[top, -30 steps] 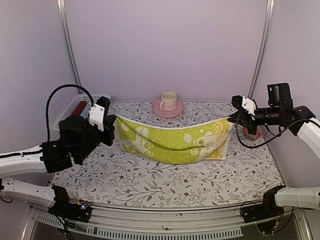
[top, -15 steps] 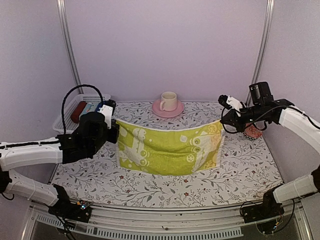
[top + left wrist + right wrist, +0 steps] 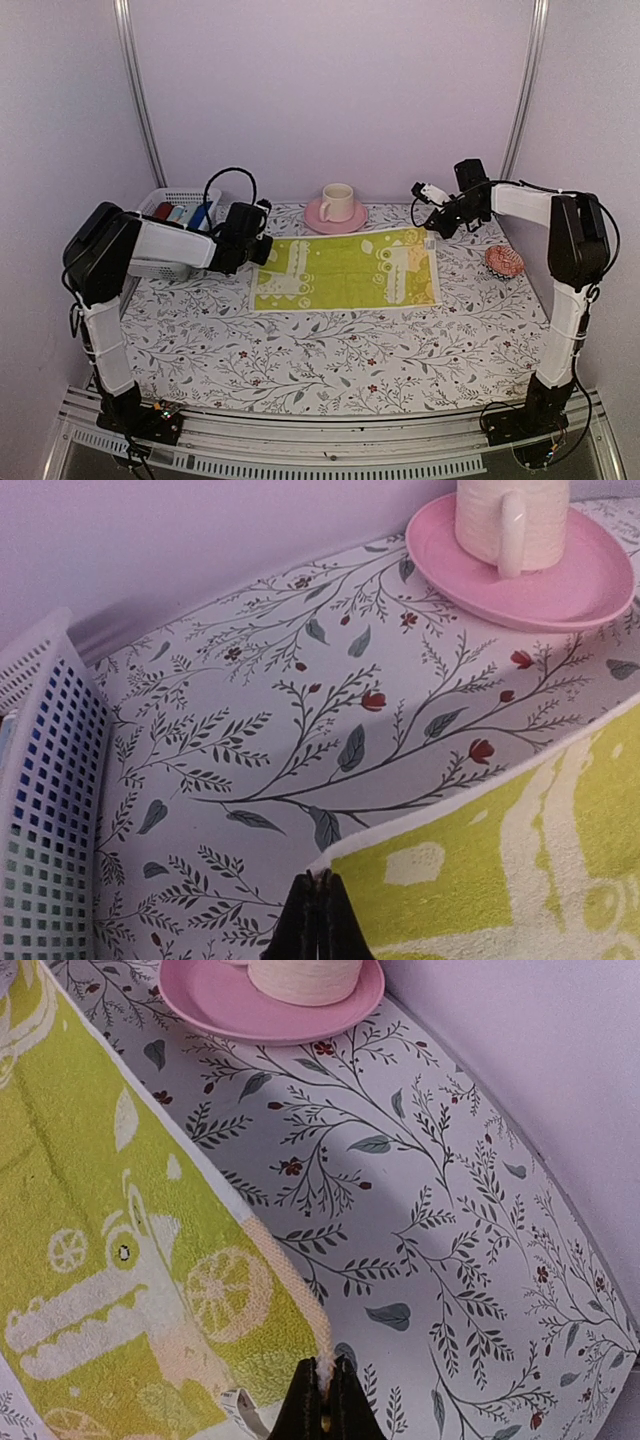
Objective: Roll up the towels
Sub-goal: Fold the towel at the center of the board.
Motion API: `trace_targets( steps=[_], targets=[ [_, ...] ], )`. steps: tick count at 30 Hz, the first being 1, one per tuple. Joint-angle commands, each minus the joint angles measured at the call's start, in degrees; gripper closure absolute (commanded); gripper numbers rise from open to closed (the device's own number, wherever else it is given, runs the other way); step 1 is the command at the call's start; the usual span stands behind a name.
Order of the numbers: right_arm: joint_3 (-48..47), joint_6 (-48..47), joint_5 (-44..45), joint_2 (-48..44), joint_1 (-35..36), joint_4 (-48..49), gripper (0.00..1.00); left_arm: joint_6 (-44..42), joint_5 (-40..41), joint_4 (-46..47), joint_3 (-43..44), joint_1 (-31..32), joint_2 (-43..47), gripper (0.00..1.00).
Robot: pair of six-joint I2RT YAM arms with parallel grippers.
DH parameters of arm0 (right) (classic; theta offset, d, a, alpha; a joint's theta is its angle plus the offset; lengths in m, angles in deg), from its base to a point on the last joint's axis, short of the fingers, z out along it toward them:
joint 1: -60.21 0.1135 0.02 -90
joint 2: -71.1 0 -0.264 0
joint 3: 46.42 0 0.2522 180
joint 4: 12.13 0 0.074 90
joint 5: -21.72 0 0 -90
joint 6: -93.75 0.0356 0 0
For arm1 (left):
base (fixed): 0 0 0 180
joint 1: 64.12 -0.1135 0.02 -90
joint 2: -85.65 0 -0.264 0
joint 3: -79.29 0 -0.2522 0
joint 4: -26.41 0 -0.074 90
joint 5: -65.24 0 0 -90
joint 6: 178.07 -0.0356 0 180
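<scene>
On table [image 3: 330, 360], one towel [image 3: 345, 272] spread, left gripper [image 3: 318, 892], right gripper [image 3: 323, 1370] pinching corners

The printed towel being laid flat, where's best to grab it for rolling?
Likely its two far corners, coming in over the far edge: the towel's far edge is still held up, so its corners are clear for a pinch. The left gripper and right gripper are shut there.

My top camera looks down from above and behind my bases over the whole table [image 3: 350, 360], while each wrist camera sits low and close at a far towel [image 3: 345, 270] corner, facing the saucer [image 3: 450, 550] all three views share.
</scene>
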Motion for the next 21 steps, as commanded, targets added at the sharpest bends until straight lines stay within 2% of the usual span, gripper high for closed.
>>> trace_targets(
  steps=[1,6,12,16,21],
  targets=[
    [-3.93,-1.46,0.38,4.84,-0.08,2.5,0.98,-3.72,-0.92,5.18,3.23,-1.2,-5.34,1.0],
    [-1.81,-4.47,-0.74,3.59,-0.06,3.48,0.98,-4.37,-1.86,7.7,2.15,-1.14,-5.43,1.0],
    [5.01,-9.07,-4.72,-2.75,-1.03,3.54,0.98,-4.56,-6.17,13.41,-5.96,-1.12,2.77,1.0],
    [9.81,-13.05,-7.27,-6.89,-1.61,3.46,0.98,-4.26,-8.39,12.75,-9.24,-0.51,5.93,1.0],
    [14.79,-16.78,-9.21,-10.94,-1.64,2.44,0.98,-3.81,-7.5,9.19,-11.89,1.33,8.73,1.0]
  ],
)
